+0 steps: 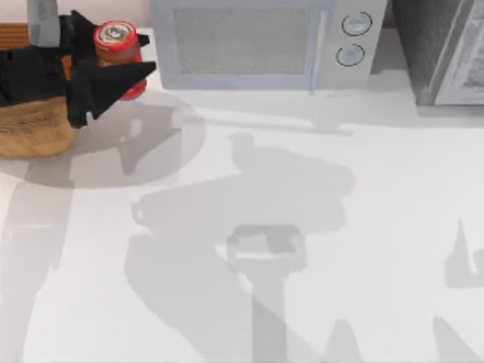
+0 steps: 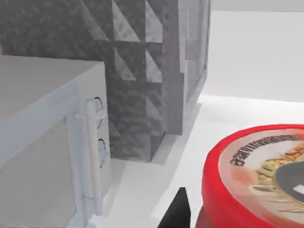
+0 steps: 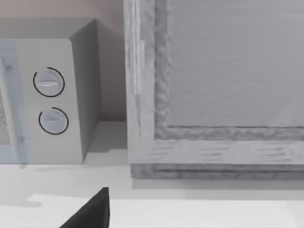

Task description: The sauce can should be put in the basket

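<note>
The sauce can (image 1: 116, 39), red with a silver-grey top, is at the table's far left, between the black fingers of my left gripper (image 1: 113, 54), which is shut on it. In the left wrist view the sauce can (image 2: 256, 175) shows close up as a red rim with a printed top. The tan woven basket (image 1: 34, 132) stands at the left edge, partly hidden under the gripper's black body. The can is held just right of the basket's visible part. A black part of my right gripper (image 3: 88, 213) faces the back wall.
A white microwave (image 1: 261, 41) stands along the back edge, right of the can, with a grey cabinet (image 1: 442, 49) at the back right. The white table (image 1: 302, 227) stretches in front, crossed by arm shadows.
</note>
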